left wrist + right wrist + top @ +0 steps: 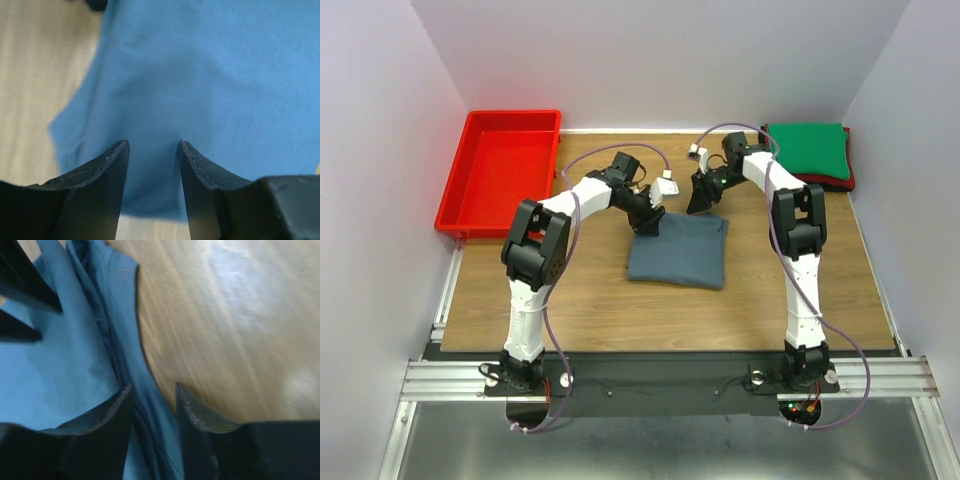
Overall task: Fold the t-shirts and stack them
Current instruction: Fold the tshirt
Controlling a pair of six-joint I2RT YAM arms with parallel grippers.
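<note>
Left pincer (648,219) and right pincer (703,202): each is a pair of black, matte, wedge-shaped fingers, and both are spread with nothing pinched. Just nearward of and beneath both lies the slate blue-grey t-shirt (680,252), soft smooth cloth folded to a rough rectangle, flat on the wood-grain table top (590,300). The left pincer stands over the shirt's far left corner. In its wrist view, cloth fills the gap between the fingers and the field ahead, and a rounded cloth edge with bare wood lies to its left. The right pincer stands at the shirt's far edge. In its wrist view the layered, creased edge runs through the gap, with cloth to its left and glossy bare wood to its right. Whether any fingertip touches the cloth cannot be told. Bare table extends nearward of the shirt and on both its sides. Well to the left of the left pincer sits a red rectangular plastic tray (500,125) with raised walls. Beyond and to the right of the right pincer, in the far corner, a folded green t-shirt (807,148) rests on a dark red t-shirt (837,184), of which only an edge shows. Two dark pointed shapes (25,285) are cut off at the upper left of the blurred right wrist view.
</note>
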